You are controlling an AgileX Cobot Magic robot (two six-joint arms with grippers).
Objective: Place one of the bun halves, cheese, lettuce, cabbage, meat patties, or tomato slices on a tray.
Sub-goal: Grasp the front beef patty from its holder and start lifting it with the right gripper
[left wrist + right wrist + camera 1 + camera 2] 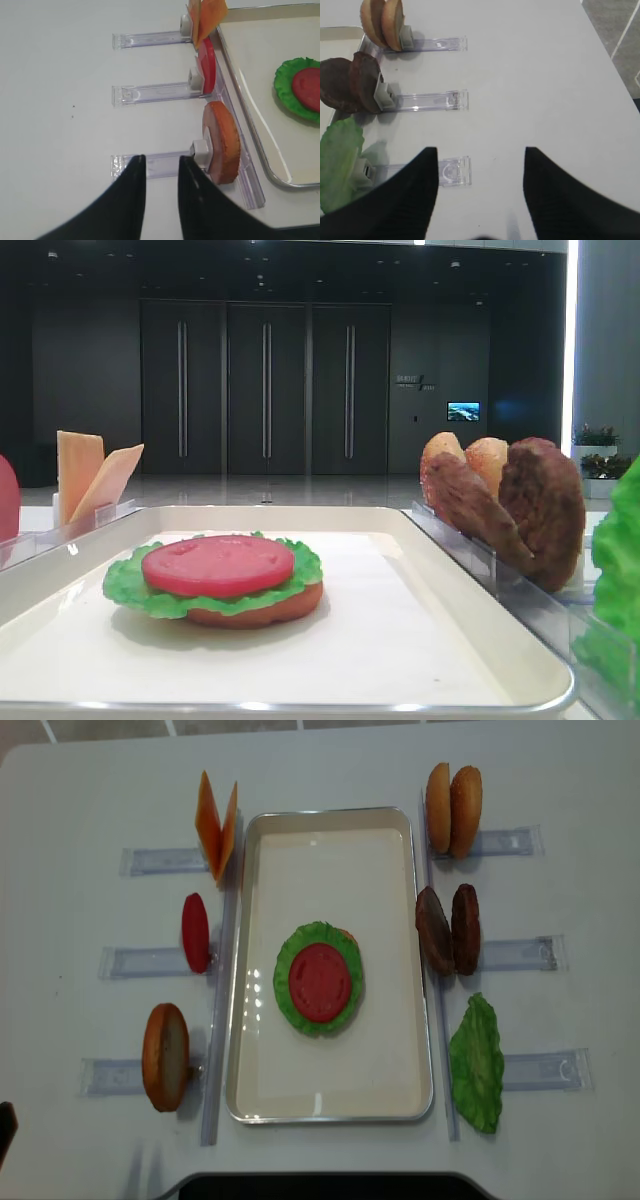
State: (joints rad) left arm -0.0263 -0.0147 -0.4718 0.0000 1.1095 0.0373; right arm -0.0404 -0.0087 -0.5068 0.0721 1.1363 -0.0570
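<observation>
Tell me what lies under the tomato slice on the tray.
Under the tomato slice lies a green lettuce leaf, and beneath that an orange-brown bun base resting on the tray. The base's top face is covered.

Both grippers are matte black. The right gripper (479,200) shows two broad, tapering fingers (405,200) with a fine ribbed texture across their faces. The left gripper (161,195) has slimmer, smooth dark fingers (131,200), curving to narrow tips.
</observation>
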